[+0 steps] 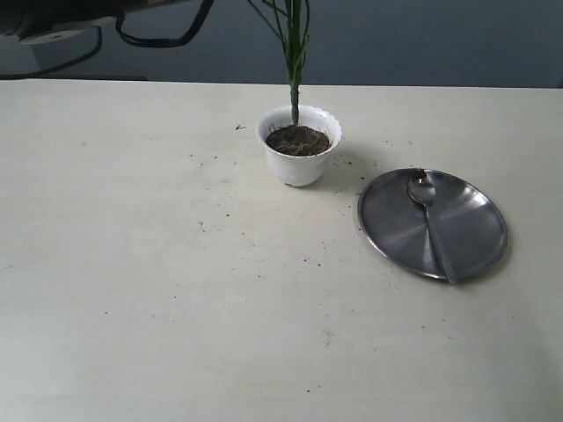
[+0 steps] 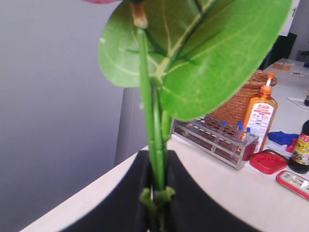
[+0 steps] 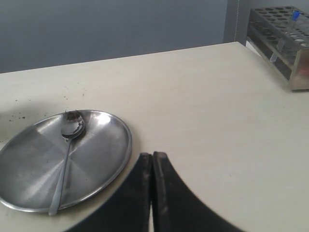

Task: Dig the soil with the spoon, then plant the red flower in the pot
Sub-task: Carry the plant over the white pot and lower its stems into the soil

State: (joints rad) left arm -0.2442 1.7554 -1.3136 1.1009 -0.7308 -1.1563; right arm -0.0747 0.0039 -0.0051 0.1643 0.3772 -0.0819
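Grip of left gripper (image 2: 155, 195) tight on stems of flower (image 2: 207, 53), squeezed shut on them, up above pot (image 1: 299, 165). Stem ends just over soil (image 1: 298, 140) inside pot, held straight. Empty right gripper (image 3: 153, 162) pinched together, hanging over table (image 1: 132, 308) near plate (image 1: 387, 242). Steel spoon (image 1: 431, 224) flat on plate, right of pot in exterior view, not touching pot. Wide bare table left of pot and in front.

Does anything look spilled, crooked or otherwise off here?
Only small things. Dark soil crumbs are scattered on the table around the pot, and a bit of soil clings to the tip of the spoon, which lies on the plate. The pot stands upright with the flower held over it.
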